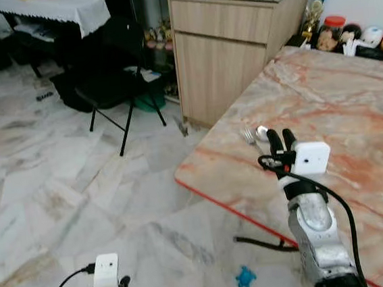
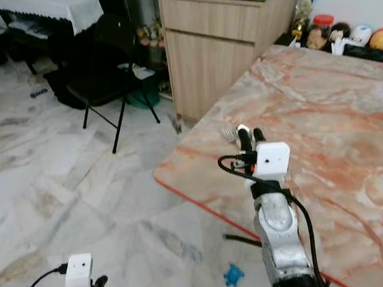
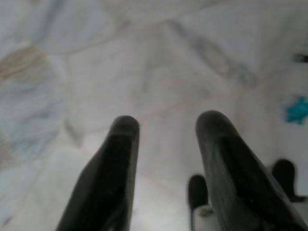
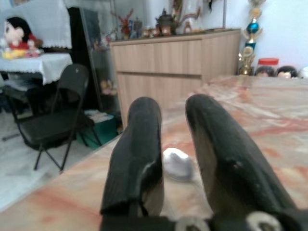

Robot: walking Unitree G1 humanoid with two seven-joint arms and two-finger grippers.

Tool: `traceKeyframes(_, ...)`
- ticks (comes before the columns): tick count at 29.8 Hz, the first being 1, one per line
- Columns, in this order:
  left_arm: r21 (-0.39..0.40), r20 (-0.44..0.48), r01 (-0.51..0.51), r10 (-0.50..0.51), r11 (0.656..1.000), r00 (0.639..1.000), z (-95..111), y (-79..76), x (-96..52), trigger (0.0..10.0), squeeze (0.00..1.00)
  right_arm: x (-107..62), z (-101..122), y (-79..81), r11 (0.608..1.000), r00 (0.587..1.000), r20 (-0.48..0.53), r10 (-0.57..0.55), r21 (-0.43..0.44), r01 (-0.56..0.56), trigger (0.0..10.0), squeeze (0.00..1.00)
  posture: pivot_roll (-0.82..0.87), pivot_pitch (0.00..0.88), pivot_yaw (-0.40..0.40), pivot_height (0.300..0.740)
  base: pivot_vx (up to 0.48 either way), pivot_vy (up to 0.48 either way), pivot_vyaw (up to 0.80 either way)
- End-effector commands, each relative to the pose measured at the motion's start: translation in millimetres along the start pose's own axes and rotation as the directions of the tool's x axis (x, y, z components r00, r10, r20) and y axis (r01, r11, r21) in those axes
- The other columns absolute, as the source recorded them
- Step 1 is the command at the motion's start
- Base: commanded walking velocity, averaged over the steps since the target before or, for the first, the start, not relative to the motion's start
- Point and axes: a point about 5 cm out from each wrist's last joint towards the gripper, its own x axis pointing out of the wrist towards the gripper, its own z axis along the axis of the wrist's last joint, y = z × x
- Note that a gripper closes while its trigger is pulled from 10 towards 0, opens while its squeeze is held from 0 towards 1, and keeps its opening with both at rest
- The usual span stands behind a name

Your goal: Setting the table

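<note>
- Right hand: you had it well above the counter near its corner, its two black fingers a narrow gap apart and holding nothing.
- Spoon: its pale bowl lay flat on the counter below and beyond your fingertips, showing in the gap between them; the handle was hidden behind the fingers.
- Fork: it lay just beside the spoon, off your hand's left fingertip, tines pointing away from the hand.
- Handling, as a judgement: both pieces looked like thin metal, so light, stiff and slippery, lying flush on a smooth marble-patterned top. You would likely have done best pinching across the narrow handle, not the rounded bowl, which could skid out.
- Left hand: you had it hanging idle above the floor, fingers apart and empty.
</note>
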Motion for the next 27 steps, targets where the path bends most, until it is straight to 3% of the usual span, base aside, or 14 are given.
traceKeyframes(1, 0.003, -0.004, 0.002, -0.002, 1.000, 1.000, -0.8, -0.1, -0.1, 10.0, 0.00, 0.0, 2.2, -1.9, 1.000, 1.000, 0.003, -0.012, 0.002, 0.012, 10.0, 0.00, 0.04, 0.000, 0.020, 0.740, 0.300, 0.000, 0.00)
traceKeyframes(16, -0.001, 0.002, -0.023, 0.023, 1.000, 1.000, -0.3, 1.5, -0.2, 10.0, 0.00, 0.1, 0.8, -5.3, 0.999, 0.999, -0.032, -0.003, -0.033, 0.002, 10.0, 0.00, 0.04, 0.000, 0.013, 0.740, 0.059, 0.000, 0.00)
traceKeyframes(17, -0.001, 0.002, -0.024, 0.024, 1.000, 1.000, -0.6, 1.5, -0.2, 10.0, 0.00, -0.1, 0.2, -5.5, 0.999, 0.999, -0.050, 0.014, -0.037, -0.016, 10.0, 0.36, 0.04, 0.000, 0.013, 0.740, 0.000, 0.000, 0.00)
traceKeyframes(19, 0.003, -0.001, -0.025, 0.025, 1.000, 1.000, -1.2, 1.6, -0.3, 10.0, 0.00, -0.7, -4.5, -5.2, 0.995, 0.990, -0.126, 0.068, -0.066, -0.077, 10.0, 0.36, 0.04, 0.000, 0.013, 0.740, 0.000, 0.000, 0.00)
traceKeyframes(20, 0.005, -0.004, -0.025, 0.025, 1.000, 1.000, -2.4, 1.7, -0.6, 10.0, 0.00, -3.0, -9.2, -6.4, 0.984, 0.971, -0.202, 0.130, -0.096, -0.152, 10.0, 0.31, 0.04, 0.000, 0.014, 0.740, 0.000, 0.000, 0.00)
traceKeyframes(22, 0.005, -0.005, -0.024, 0.024, 1.000, 1.000, -2.8, 1.7, -0.7, 10.0, 0.00, -2.9, -8.5, -9.8, 0.982, 0.967, -0.217, 0.134, -0.105, -0.160, 10.0, 0.31, 0.04, 0.000, 0.015, 0.740, 0.000, 0.000, 0.00)
traceKeyframes(26, 0.006, -0.009, -0.022, 0.022, 1.000, 1.000, -3.2, 2.2, -0.7, 10.0, 0.00, 0.4, -4.4, -24.0, 0.977, 0.948, -0.284, 0.142, -0.116, -0.181, 10.0, 0.41, 0.03, 0.000, 0.016, 0.740, 0.000, 0.000, 0.00)
traceKeyframes(27, 0.005, -0.009, -0.022, 0.022, 1.000, 1.000, -3.4, 2.3, -0.8, 10.0, 0.00, 0.3, -5.2, -25.3, 0.975, 0.938, -0.310, 0.157, -0.104, -0.198, 10.0, 0.91, 0.03, 0.000, 0.017, 0.740, 0.000, 0.000, 0.00)
